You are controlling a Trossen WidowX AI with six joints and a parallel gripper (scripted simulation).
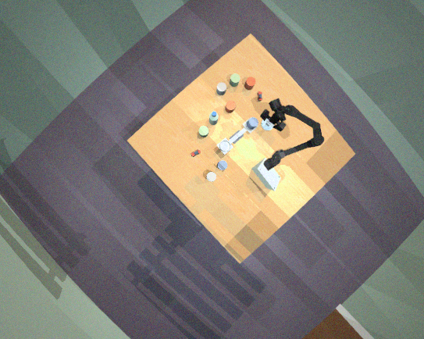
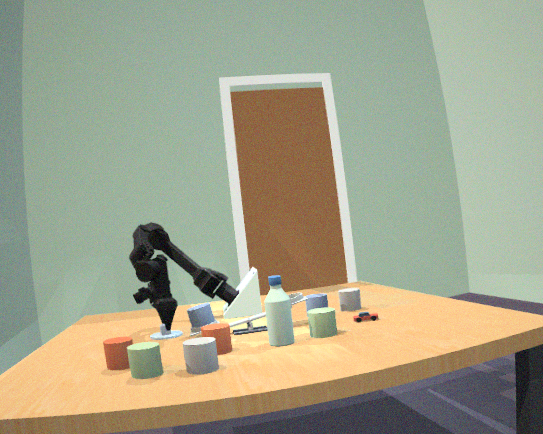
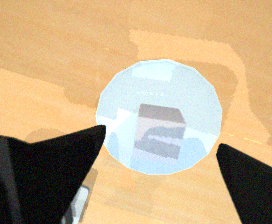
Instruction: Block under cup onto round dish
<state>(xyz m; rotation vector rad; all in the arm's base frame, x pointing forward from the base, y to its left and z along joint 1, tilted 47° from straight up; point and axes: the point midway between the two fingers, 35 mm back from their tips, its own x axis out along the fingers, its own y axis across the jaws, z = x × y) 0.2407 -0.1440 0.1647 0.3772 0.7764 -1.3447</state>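
The small grey block (image 1: 267, 124) (image 3: 160, 132) rests on the pale blue round dish (image 1: 263, 126) (image 2: 175, 335) (image 3: 162, 70). My gripper (image 2: 166, 327) (image 3: 160, 139) is open, low over the dish, with a fingertip on either side of the block and a gap at each side. The balance (image 1: 237, 135) (image 2: 254, 318) is tilted. A blue cup (image 1: 252, 123) (image 2: 201, 316) stands on its lower end, close beside the dish. Its raised end (image 1: 225, 146) (image 2: 296, 297) is empty. Another blue cup (image 1: 222, 165) (image 2: 316, 302) is on the table past the raised end. No cup is above the dish.
A bottle (image 1: 214, 118) (image 2: 279, 318), green cups (image 1: 235, 80) (image 1: 203, 131), red cups (image 1: 250, 83) (image 1: 230, 106), grey cups (image 1: 221, 88) (image 1: 211, 176) and toy cars (image 1: 260, 96) (image 1: 196, 153) stand around. A white wedge (image 1: 270, 177) (image 2: 247, 300) is at the arm's base.
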